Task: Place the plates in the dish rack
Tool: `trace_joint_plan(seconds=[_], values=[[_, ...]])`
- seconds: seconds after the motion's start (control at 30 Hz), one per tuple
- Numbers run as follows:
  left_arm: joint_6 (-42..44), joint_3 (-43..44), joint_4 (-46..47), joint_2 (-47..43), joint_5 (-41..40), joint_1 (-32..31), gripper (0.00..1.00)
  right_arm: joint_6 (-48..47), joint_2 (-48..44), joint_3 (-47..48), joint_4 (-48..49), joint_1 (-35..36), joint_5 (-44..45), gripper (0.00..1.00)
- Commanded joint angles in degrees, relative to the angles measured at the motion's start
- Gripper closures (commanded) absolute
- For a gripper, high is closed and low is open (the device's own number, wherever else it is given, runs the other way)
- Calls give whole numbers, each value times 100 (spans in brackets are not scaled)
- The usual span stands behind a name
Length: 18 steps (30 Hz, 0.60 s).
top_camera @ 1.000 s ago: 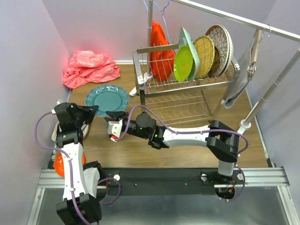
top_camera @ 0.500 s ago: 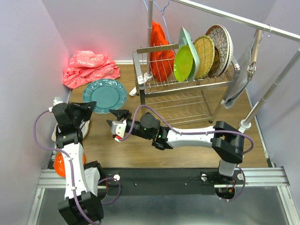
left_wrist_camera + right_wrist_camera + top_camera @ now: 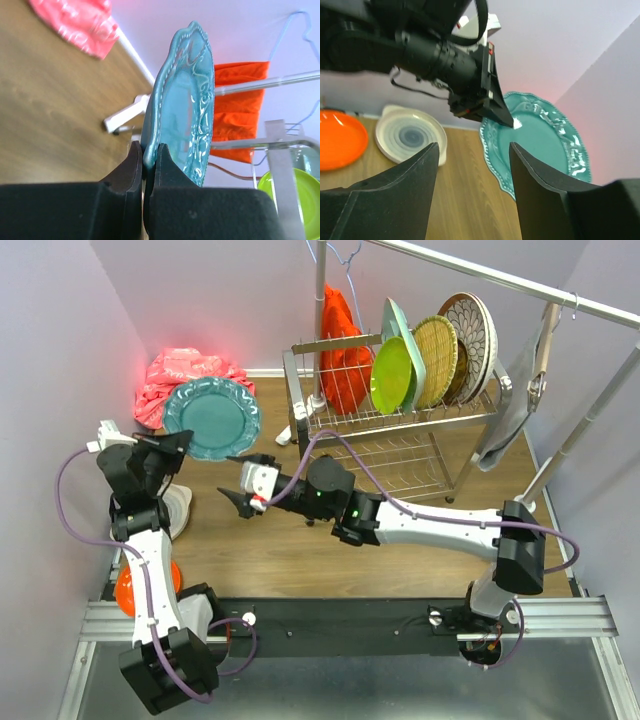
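right now the left gripper (image 3: 147, 152) has its jaws clamped on the lower rim of the teal plate (image 3: 187, 100). it holds the plate off the surface (image 3: 260, 560), tilted but closer to level than upright, well left of the rack (image 3: 420, 416) and clear of it. the right gripper (image 3: 243, 482) sits between that plate and the rack's left end, jaws spread apart with nothing in them, facing the plate. my read is that this is the setup for a handover, or a steadying grip, ahead of the trip to the rack.

the rack's upper tier already carries a green plate (image 3: 392, 375), a woven plate (image 3: 436, 358) and others packed toward its right end. an orange cloth (image 3: 342, 350) hangs at its left end. an orange plate (image 3: 125, 590) and a swirl plate (image 3: 178, 510) lie on the surface far left of the rack, by the left arm.

risks from here:
- the hold is a narrow pinch on a scalloped, glazed rim, so the plate may pivot or slide out if swung fast.
- if the left jaws let go before the right ones have bitten, the plate drops to the surface.
- the free slots look to be beside the cloth, so the plate could snag fabric or clip the rack's left post and be knocked loose.
- the right arm's cable loops close to the rack's front and could catch.
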Motion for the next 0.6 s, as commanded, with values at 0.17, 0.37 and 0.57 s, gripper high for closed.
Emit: trace_joint_plan(seconds=[0.17, 0.37, 0.57], values=[[126, 1687, 1788, 323, 296, 72, 100, 1721, -137, 2105, -2449, -277, -535, 29], [-32, 2171, 2183, 473, 436, 72, 100, 2459, 38, 2957, -3091, -558, -518, 25], [-296, 2409, 2781, 500, 708, 63, 100, 3013, 162, 3880, -3242, -1050, -412, 24]])
